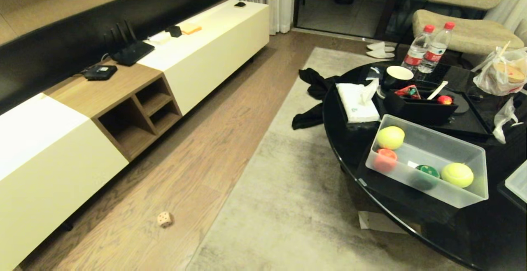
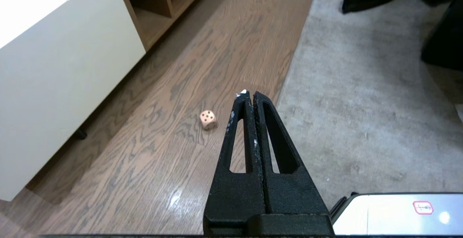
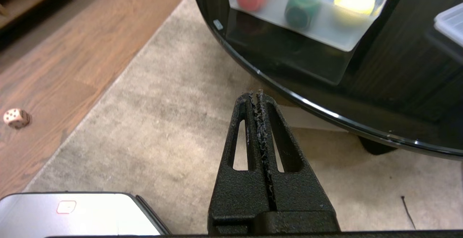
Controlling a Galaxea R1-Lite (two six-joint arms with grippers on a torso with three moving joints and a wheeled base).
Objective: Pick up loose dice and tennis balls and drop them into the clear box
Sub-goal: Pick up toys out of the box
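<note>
Black left gripper (image 2: pixel 249 94) hangs above floor, jaws closed.

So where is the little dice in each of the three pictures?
Head view: the dice lies on the wood floor, low on the left, near the white cabinet.
Left wrist view: the dice sits on the floor, just beside the shut left gripper.
Right wrist view: the dice is at the far left edge.
Shared landmark: the rug's edge against the wood floor.
</note>
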